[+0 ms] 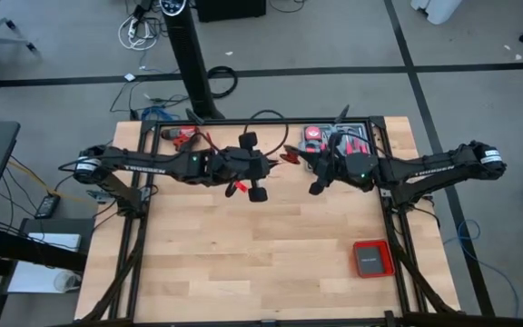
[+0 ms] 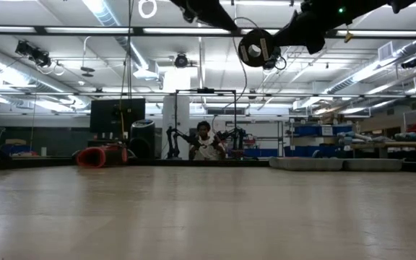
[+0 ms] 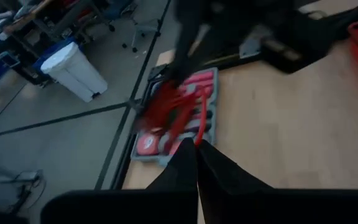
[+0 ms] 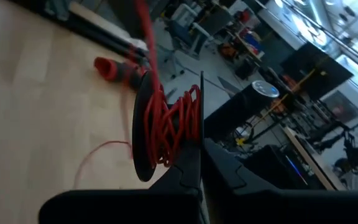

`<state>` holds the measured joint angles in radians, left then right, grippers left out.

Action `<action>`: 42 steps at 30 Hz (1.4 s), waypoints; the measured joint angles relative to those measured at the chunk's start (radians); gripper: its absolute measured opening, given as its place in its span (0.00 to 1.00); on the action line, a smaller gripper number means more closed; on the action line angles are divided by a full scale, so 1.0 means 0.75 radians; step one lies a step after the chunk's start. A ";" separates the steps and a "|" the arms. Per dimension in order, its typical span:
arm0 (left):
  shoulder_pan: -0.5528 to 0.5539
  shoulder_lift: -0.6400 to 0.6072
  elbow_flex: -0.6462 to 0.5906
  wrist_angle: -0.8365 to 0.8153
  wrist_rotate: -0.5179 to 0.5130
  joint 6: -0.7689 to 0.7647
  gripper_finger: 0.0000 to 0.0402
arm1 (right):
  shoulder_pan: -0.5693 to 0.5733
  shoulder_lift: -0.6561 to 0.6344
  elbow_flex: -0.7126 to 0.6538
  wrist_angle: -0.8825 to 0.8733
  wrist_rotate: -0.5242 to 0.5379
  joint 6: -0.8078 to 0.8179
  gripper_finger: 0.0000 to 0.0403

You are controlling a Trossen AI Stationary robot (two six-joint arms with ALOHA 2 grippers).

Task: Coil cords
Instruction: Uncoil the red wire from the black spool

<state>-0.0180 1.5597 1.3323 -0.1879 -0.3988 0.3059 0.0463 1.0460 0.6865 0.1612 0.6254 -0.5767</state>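
Aloft, both end effectors pinch red cord (image 4: 166,127).

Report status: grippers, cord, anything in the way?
Left gripper shut on red cord, above the table. Right gripper shut on the black spool, cord wound on. Nothing in the way.

Overhead view evenly lit, soft short shadows under both arms on the wooden surface (image 1: 261,245). Low view: bright ceiling tube lights (image 2: 107,11) glare, surface dim and washed, arms silhouetted. Both wrist views dim, heavy motion blur; near fingers (image 3: 191,168) black and unfocused, red cord (image 4: 166,124) smeared.
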 joint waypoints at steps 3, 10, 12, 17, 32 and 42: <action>-0.018 0.007 0.000 0.046 0.010 -0.002 0.00 | -0.029 0.027 0.000 0.061 0.000 0.023 0.00; -0.031 0.076 0.001 0.124 0.042 -0.124 0.00 | -0.049 0.188 -0.001 0.284 0.013 0.050 0.00; -0.032 0.119 0.001 0.149 0.044 -0.159 0.00 | -0.049 0.238 0.000 0.390 0.013 0.053 0.00; -0.045 0.201 -0.002 0.121 0.035 -0.180 0.00 | -0.049 0.290 -0.001 0.457 0.047 0.046 0.00; -0.026 0.205 -0.002 -0.327 -0.529 -0.206 0.00 | 0.048 0.119 -0.001 0.323 0.045 0.043 0.00; -0.003 0.027 -0.002 -0.413 -0.640 -0.140 0.00 | 0.100 0.093 -0.001 -0.049 0.155 0.090 0.00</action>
<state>-0.0201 1.5797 1.3308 -0.4977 -0.8789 0.2010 0.1214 1.1158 0.6861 0.1245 0.7420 -0.5092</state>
